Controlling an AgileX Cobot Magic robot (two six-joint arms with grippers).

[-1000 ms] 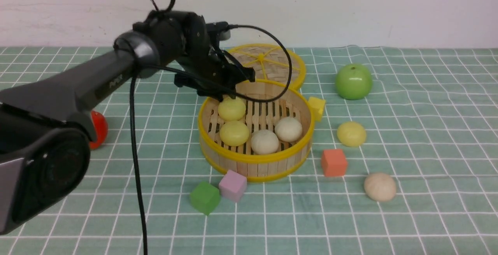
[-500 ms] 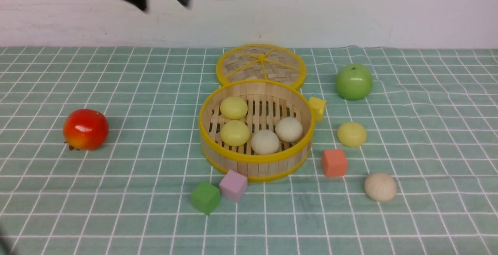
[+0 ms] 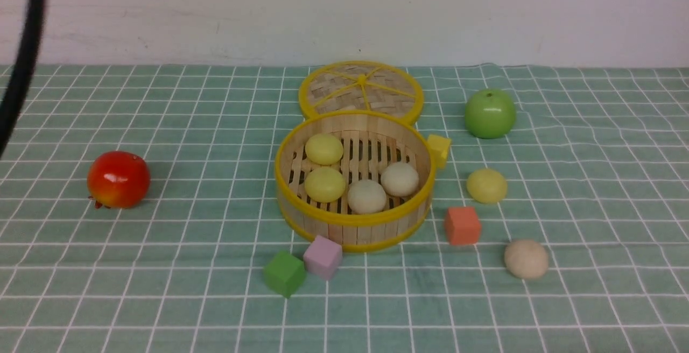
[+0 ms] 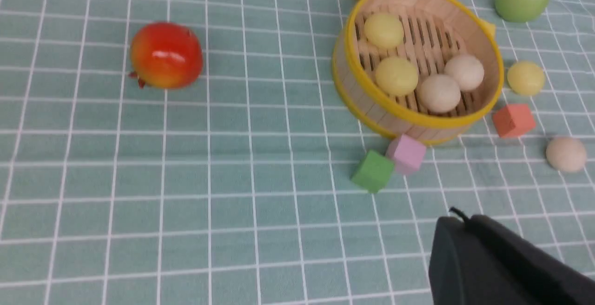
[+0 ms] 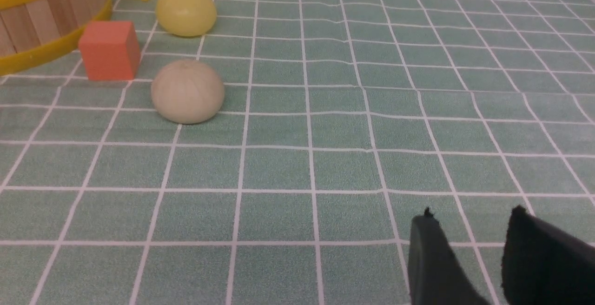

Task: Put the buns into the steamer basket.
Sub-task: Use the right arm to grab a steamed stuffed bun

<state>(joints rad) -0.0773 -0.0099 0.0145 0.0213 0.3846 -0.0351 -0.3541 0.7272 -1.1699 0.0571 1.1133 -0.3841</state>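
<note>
Four small rounded buns [image 3: 324, 184], pale yellow and beige, are seen inside the round bamboo steamer basket [image 3: 355, 234] at the middle of the table [image 3: 161, 288]. A yellow bun [image 3: 486, 185] and a beige bun [image 3: 526, 259] lie nearer the right edge, where the right gripper [image 5: 472, 219] is spread and empty, likely for them. The left gripper [image 4: 465, 240] is not spread.
</note>
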